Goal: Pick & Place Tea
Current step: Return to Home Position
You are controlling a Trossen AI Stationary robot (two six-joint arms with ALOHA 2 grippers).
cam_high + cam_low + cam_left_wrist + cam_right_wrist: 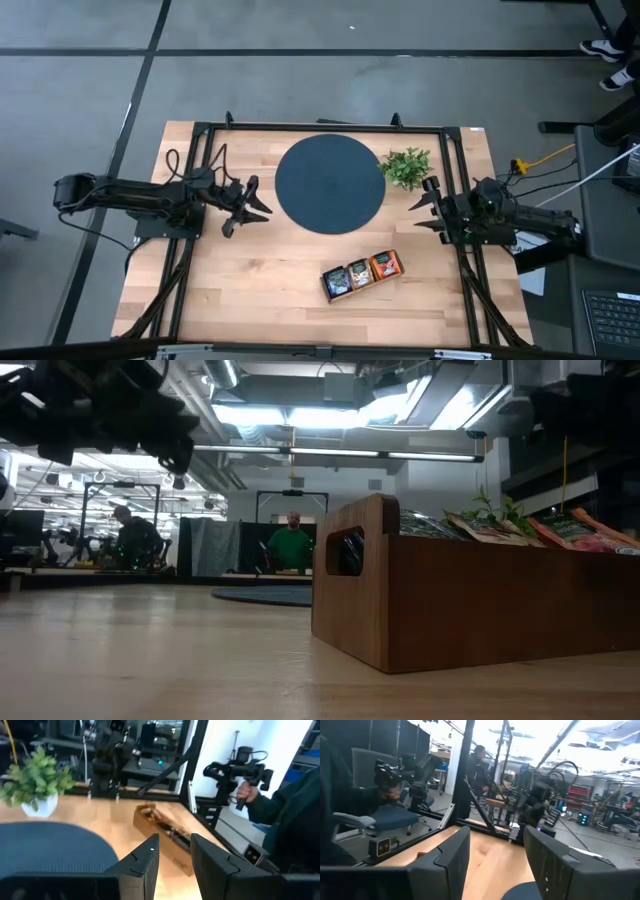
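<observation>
Evidently the sorting is about done: no tea lies loose on the table [250, 290] or the round dark mat [330, 184]. The tea [360, 273] stands on edge in the wooden organizer [480, 600], at 6 o'clock from the mat. Dark sachets fill the compartment toward 9 o'clock, light beige ones the middle compartment, and orange-red ones fill the compartment toward 3 o'clock. From table height their tops poke above the organizer's rim.

The left gripper [255, 205] hangs at the mat's 9 o'clock edge, fingers spread and carrying nothing. The right gripper [420, 205] sits at 3 o'clock, just below the small potted plant [406, 166], its fingers likewise parted and empty. Both are well apart from the organizer and aimed inward. I judge this a parked pose, chosen to keep the arms clear of the filled organizer.
</observation>
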